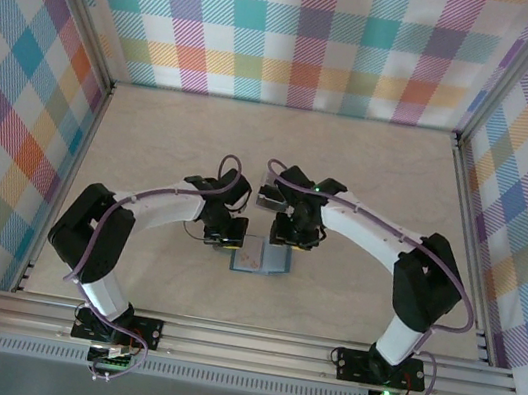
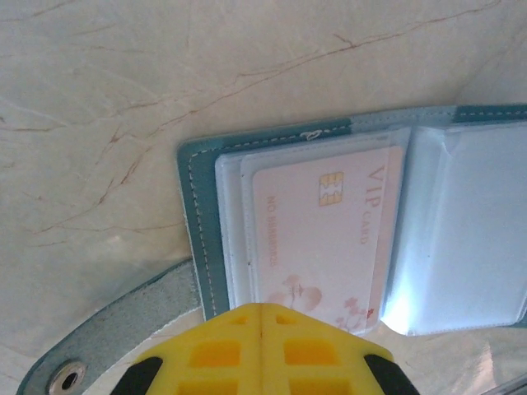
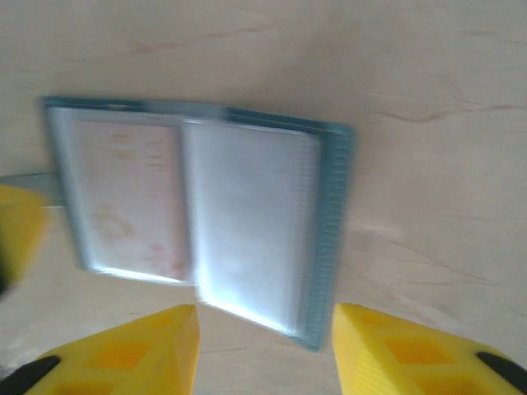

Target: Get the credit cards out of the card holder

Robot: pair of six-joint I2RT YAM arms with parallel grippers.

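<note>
A: Where's the holder (image 1: 261, 257)?
B: Open flat on the table (image 1: 369, 175), between the arms. Pink card (image 2: 321, 230) sits in its left clear sleeve.
A: Grippers?
B: Left gripper (image 2: 262, 317) closed, empty, tip at the holder's left edge. Right gripper (image 3: 265, 321) partly open, empty, over the right panel.
A: Handling?
B: Card is probably light, stiff and slick, and the sleeve soft. Pin the holder, pinch the card's spine-side edge, slide it out.
</note>
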